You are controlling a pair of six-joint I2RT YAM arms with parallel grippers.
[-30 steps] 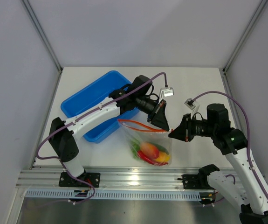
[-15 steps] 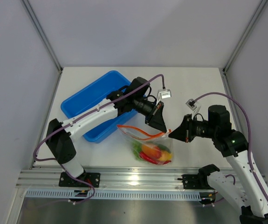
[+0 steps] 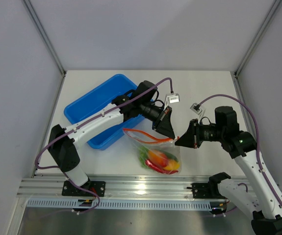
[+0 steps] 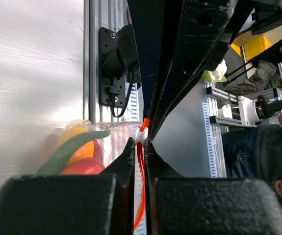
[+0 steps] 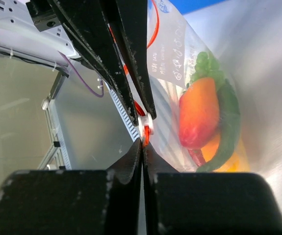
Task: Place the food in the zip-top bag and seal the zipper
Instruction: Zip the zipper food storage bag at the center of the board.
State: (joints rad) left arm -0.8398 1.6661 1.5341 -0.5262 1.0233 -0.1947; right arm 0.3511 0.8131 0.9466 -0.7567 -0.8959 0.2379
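The clear zip-top bag (image 3: 156, 152) hangs between my two grippers just above the table. The food (image 3: 161, 160) lies in its bottom: a red-orange oval fruit (image 5: 198, 113), a green pepper (image 5: 227, 128), a yellow-orange piece, a red chili and a leafy green piece. The red-orange zipper (image 3: 145, 137) runs along the mouth, which still gapes at its left end. My left gripper (image 3: 170, 134) is shut on the zipper strip (image 4: 141, 161) beside the white slider (image 4: 141, 133). My right gripper (image 3: 179, 142) is shut on the zipper's right end (image 5: 145, 137), tip to tip with the left.
A blue plastic tray (image 3: 89, 105) stands on the table behind and left of the bag, under the left arm. The aluminium rail (image 3: 145, 186) runs along the near edge. Grey walls close in the left, the right and the back.
The left gripper has barely moved. The right gripper has moved slightly left. The bag and its food have barely shifted.
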